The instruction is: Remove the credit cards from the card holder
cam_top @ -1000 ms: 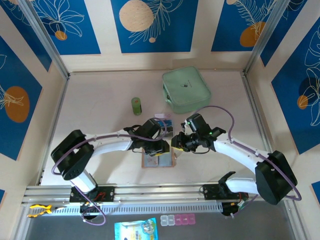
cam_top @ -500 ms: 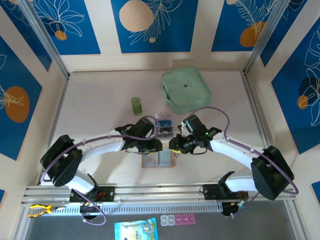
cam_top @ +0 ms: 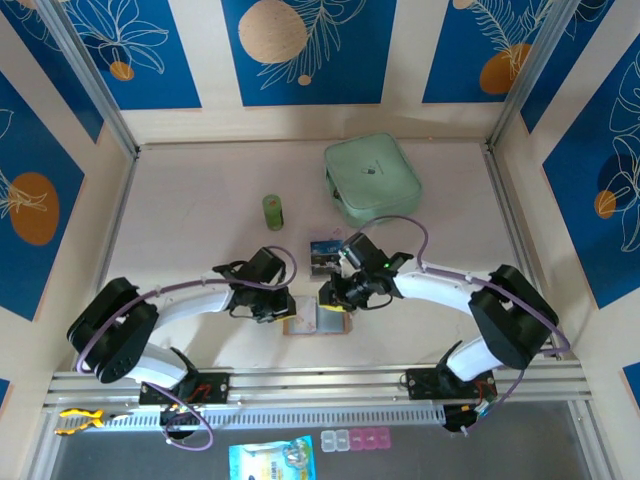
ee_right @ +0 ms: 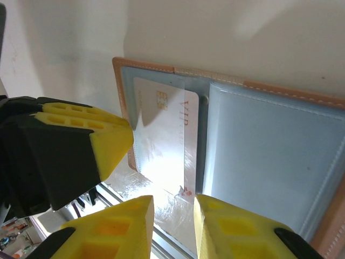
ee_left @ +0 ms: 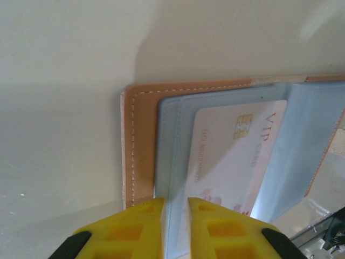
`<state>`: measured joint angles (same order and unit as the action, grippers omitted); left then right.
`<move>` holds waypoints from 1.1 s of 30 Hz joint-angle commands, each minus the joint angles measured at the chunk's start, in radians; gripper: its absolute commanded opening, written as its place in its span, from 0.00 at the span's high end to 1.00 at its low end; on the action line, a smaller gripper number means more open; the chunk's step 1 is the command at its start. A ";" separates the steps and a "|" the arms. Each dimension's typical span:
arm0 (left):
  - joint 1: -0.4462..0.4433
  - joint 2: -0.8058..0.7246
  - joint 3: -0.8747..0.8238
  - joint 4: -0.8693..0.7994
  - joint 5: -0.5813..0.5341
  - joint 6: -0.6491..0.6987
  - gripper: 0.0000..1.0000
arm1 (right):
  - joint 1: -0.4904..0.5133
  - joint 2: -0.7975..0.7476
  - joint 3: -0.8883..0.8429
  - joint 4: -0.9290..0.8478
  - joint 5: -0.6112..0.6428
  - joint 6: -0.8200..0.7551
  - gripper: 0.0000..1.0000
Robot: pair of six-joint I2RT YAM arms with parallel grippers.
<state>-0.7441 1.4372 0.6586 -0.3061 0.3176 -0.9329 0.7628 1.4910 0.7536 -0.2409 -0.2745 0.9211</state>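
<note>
Soft tan wallet [ee_left: 137, 151] open; its stiff, slick card [ee_left: 232, 156] (likely light) wants pinching by the exposed edge; left gripper [ee_left: 176, 210], right gripper [ee_right: 173, 216] nearly together there, hold unclear.

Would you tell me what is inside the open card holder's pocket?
A pale VIP card with a gold chip sits in a grey-blue pocket of the card holder. Cards behind it, if any, are hidden.
</note>
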 commanded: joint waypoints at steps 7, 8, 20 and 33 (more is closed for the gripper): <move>0.008 0.012 -0.040 0.051 0.038 0.010 0.87 | 0.041 0.086 0.050 0.051 -0.029 0.034 0.74; 0.007 0.012 -0.044 0.054 0.040 0.008 0.88 | 0.044 0.093 0.052 0.054 -0.028 0.035 0.75; 0.006 -0.006 -0.067 0.059 0.039 -0.007 0.88 | 0.059 0.153 0.063 0.082 -0.046 0.032 0.76; 0.008 -0.003 -0.068 0.061 0.039 -0.009 0.88 | 0.072 0.214 0.086 0.087 -0.058 0.020 0.76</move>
<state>-0.7433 1.4403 0.6121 -0.2234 0.3588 -0.9367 0.8249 1.6859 0.8124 -0.1585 -0.3012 0.9474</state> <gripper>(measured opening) 0.117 0.240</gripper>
